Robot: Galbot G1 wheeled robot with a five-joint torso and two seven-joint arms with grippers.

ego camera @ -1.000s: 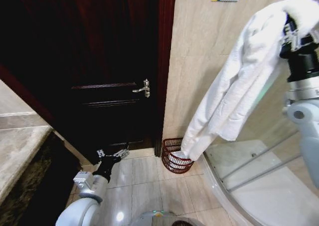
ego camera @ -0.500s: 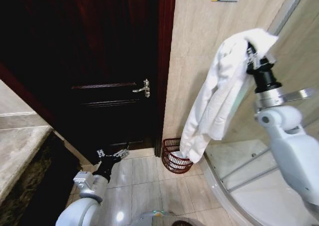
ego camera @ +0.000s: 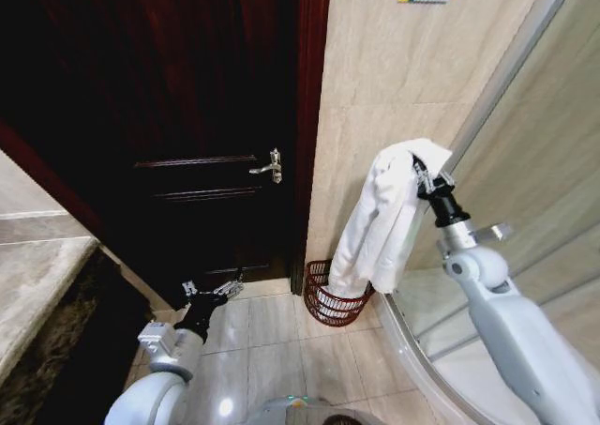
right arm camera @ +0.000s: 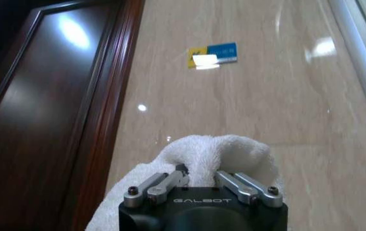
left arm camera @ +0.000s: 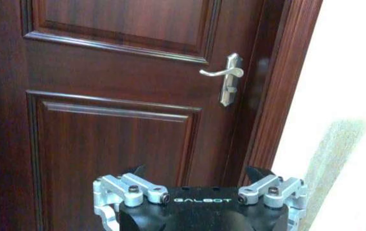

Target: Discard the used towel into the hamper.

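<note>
Head view shows the right end effector (ego camera: 421, 174) raised in front of the beige tiled wall (ego camera: 375, 87), its fingers closed on the top fold of a white terry-cloth towel (ego camera: 380, 223). The towel drapes down from the grip in a long double fold, and its lower end hangs at the rim of the small round reddish-brown openwork hamper (ego camera: 328, 303), which stands on the pale tiled floor (ego camera: 272, 350) in the corner between the dark wooden door frame (ego camera: 309, 125) and the curved glass shower enclosure (ego camera: 506, 284). Whether the towel's tip touches the hamper's rim or hangs just in front of it cannot be told. A white lining or cloth shows inside the hamper.

From the right wrist view, the same end effector (right arm camera: 199, 179) has its two finger linkages drawn close together, with the towel (right arm camera: 215, 151) bunched over and between them, and a small blue and yellow sticker (right arm camera: 213, 55) sits on the wall beyond.

Low on the robot's left, the left end effector (ego camera: 211, 289) is held well above the floor, facing the dark panelled wooden door (ego camera: 187, 115) with its silver lever handle (ego camera: 270, 167). In the left wrist view its fingers (left arm camera: 141, 185) stand wide apart, holding nothing.
</note>
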